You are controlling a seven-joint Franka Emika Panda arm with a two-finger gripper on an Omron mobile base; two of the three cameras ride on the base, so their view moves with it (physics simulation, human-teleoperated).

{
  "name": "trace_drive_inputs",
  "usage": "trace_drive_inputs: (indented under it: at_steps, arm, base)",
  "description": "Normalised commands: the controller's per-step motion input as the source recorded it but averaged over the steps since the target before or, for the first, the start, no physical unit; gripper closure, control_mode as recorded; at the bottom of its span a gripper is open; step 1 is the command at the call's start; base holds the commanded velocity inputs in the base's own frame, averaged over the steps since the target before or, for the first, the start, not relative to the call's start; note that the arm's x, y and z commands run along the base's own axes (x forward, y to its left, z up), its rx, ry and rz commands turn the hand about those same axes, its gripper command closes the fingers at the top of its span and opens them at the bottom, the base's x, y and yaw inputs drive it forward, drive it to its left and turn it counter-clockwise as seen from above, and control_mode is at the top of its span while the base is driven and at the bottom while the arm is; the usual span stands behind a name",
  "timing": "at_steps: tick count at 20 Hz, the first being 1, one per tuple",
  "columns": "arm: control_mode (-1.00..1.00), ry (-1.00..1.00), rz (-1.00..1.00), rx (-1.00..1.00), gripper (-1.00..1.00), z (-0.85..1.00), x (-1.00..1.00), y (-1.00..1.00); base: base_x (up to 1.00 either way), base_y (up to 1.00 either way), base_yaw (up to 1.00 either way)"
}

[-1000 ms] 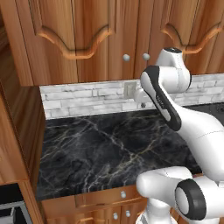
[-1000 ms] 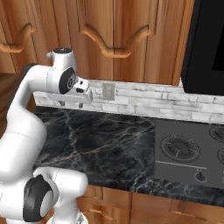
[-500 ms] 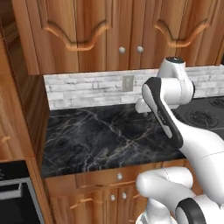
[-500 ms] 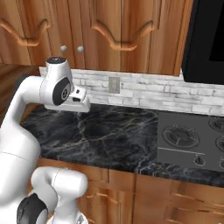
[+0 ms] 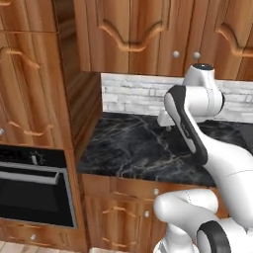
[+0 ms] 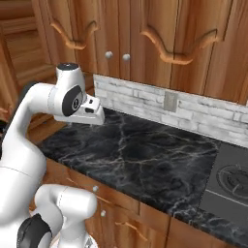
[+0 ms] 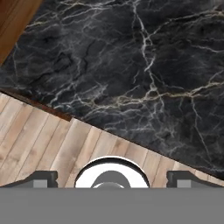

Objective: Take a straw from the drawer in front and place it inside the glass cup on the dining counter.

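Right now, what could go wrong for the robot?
1. The drawer under the black counter is shut and has a tiny knob. The open, empty gripper might slip off it.
2. The arm is folded up high, close to the upper cabinets. A big swing could bump them.

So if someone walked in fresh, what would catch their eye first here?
Probably the big white robot arm, rising in the foreground and bent over the black marble counter with its white veins. Behind it run a pale brick backsplash and reddish wood cabinets, with a black oven lower left.
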Motion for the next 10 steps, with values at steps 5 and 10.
trace_drive_inputs:
  at_steps: [5, 10]
  arm:
    - [1.0, 0.0, 0.0, 0.0, -1.0, 0.0, 0.0, 0.0]
    - [1.0, 0.0, 0.0, 0.0, -1.0, 0.0, 0.0, 0.0]
  base:
    - [-0.43, -0.5, 0.48]
    - [-0.6, -0.59, 0.31]
